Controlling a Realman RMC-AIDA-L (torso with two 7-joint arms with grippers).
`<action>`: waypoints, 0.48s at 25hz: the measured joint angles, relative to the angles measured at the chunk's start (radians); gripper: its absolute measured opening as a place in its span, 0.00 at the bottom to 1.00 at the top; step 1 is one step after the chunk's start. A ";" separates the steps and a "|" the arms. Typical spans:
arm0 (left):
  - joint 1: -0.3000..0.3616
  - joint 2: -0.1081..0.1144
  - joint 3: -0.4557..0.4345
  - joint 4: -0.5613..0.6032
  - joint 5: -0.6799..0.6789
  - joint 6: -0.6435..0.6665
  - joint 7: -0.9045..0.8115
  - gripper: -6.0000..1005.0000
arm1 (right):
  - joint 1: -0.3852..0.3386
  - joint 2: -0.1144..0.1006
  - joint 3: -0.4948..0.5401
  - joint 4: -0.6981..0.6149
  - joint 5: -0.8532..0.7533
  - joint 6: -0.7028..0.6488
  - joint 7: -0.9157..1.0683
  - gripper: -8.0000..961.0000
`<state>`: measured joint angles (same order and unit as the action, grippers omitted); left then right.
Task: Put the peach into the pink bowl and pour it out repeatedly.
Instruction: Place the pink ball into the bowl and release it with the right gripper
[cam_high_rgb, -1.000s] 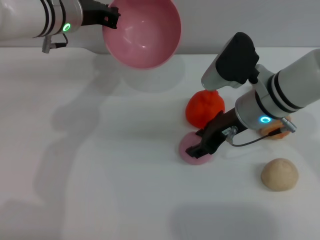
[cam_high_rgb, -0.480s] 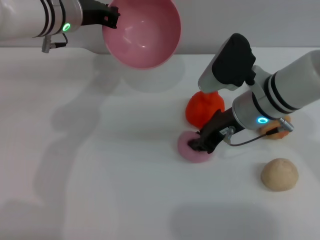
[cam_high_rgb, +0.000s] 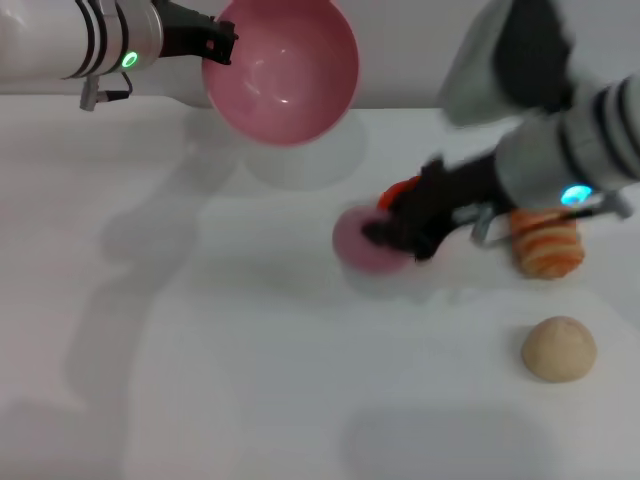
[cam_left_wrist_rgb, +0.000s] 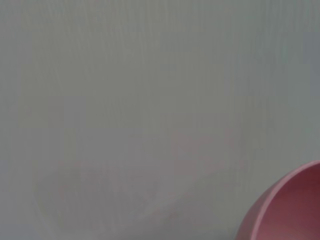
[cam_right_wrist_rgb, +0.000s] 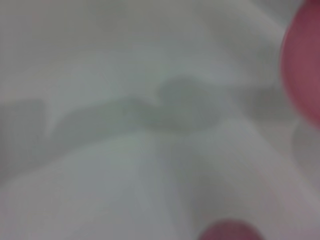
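My left gripper (cam_high_rgb: 222, 38) is shut on the rim of the pink bowl (cam_high_rgb: 285, 75) and holds it tilted in the air at the back left; the bowl is empty. Its rim shows in the left wrist view (cam_left_wrist_rgb: 285, 210). My right gripper (cam_high_rgb: 385, 232) is shut on the pale pink peach (cam_high_rgb: 362, 243) and holds it lifted above the table, right of centre and below the bowl. The peach shows at the edge of the right wrist view (cam_right_wrist_rgb: 230, 231), and the bowl shows there too (cam_right_wrist_rgb: 304, 75).
A red-orange fruit (cam_high_rgb: 400, 190) lies mostly hidden behind my right gripper. An orange striped piece (cam_high_rgb: 547, 245) lies at the right. A beige rough ball (cam_high_rgb: 558, 347) lies at the front right. All rest on the white table (cam_high_rgb: 200, 350).
My right gripper has closed on the peach, lifted it off the table and carried it up and to the left. The orange striped piece has come further into view. The bowl has stayed put.
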<state>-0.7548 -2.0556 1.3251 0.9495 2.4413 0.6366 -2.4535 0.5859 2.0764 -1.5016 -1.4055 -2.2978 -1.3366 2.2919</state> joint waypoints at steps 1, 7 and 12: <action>0.000 0.000 0.000 0.000 0.000 0.003 0.000 0.05 | -0.019 0.002 0.019 -0.062 0.005 -0.019 0.000 0.12; 0.005 0.000 0.008 0.003 0.001 0.037 0.001 0.05 | -0.063 0.005 0.121 -0.255 0.078 -0.013 -0.043 0.09; 0.003 -0.002 0.052 0.011 0.000 0.090 -0.005 0.05 | -0.044 0.003 0.108 -0.214 0.089 0.112 -0.076 0.06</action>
<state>-0.7517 -2.0574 1.3769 0.9608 2.4415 0.7264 -2.4589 0.5414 2.0796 -1.3939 -1.6194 -2.2087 -1.2251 2.2163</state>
